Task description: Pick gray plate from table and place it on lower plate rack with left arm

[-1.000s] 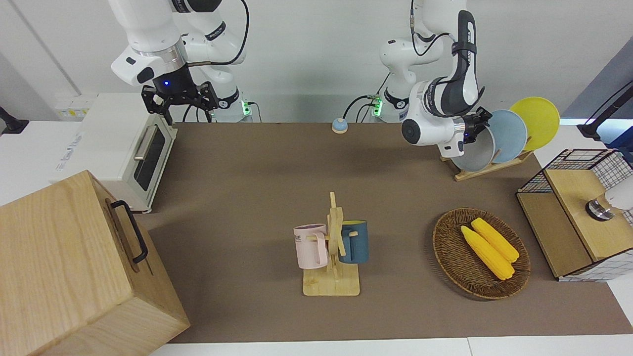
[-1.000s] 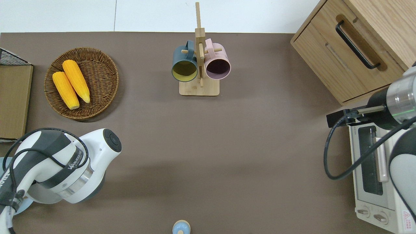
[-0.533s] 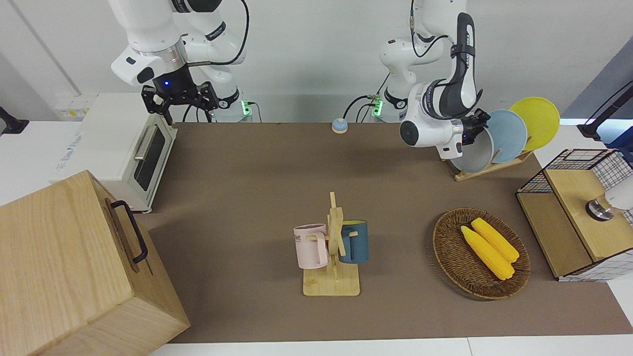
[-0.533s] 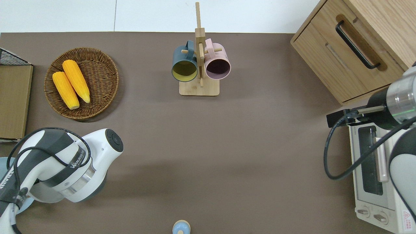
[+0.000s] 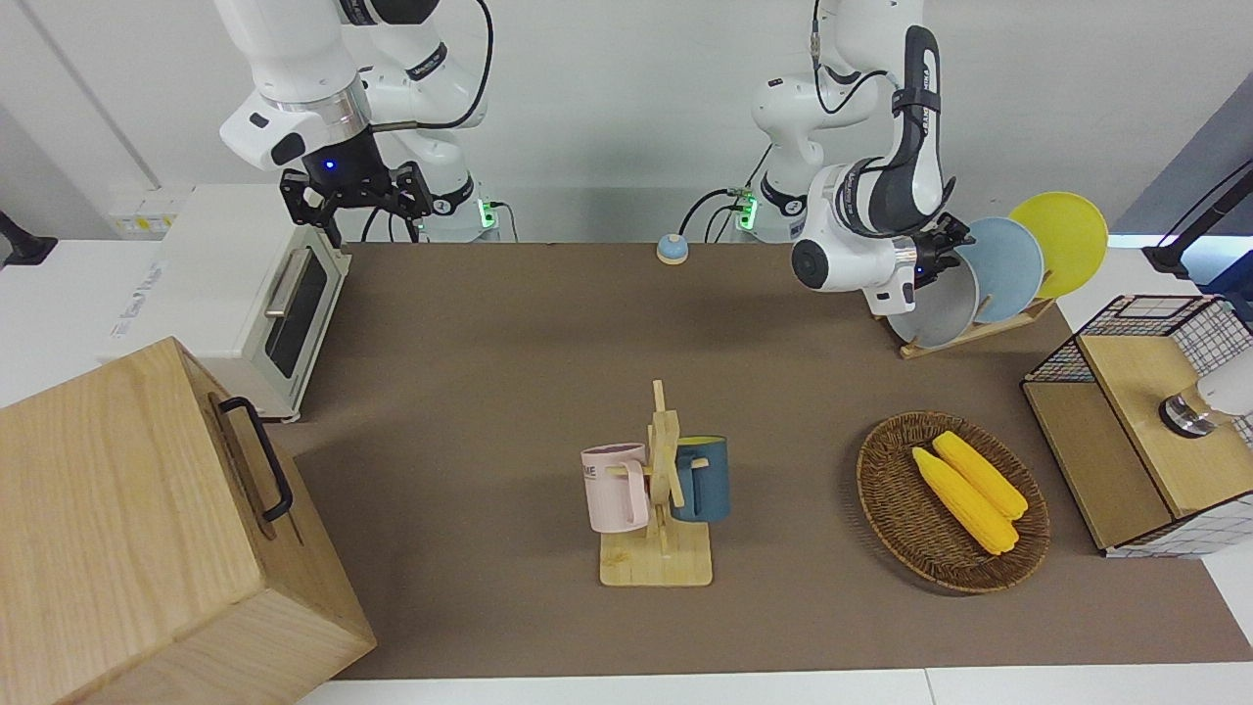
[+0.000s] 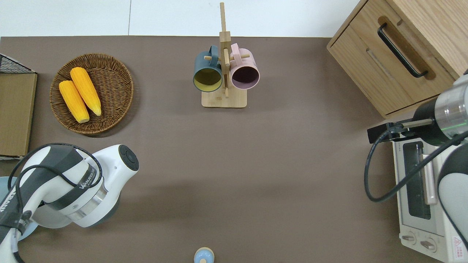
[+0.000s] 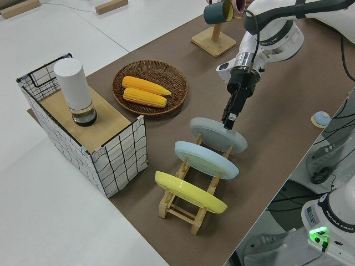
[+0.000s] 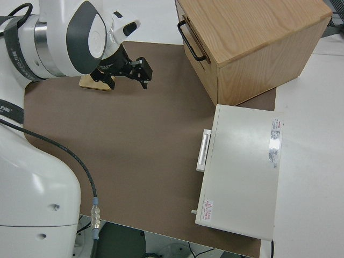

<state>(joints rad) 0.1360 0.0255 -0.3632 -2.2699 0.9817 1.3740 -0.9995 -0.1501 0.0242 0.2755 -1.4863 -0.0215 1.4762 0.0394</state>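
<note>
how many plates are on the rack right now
3, all standing in the wooden plate rack: the yellow plate, the blue plate in the middle, and the gray plate under the left gripper.

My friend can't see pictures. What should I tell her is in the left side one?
The left gripper touches the rim of a gray plate standing in a small wooden rack, beside a blue plate and a yellow plate. A basket of corn sits nearby.
</note>
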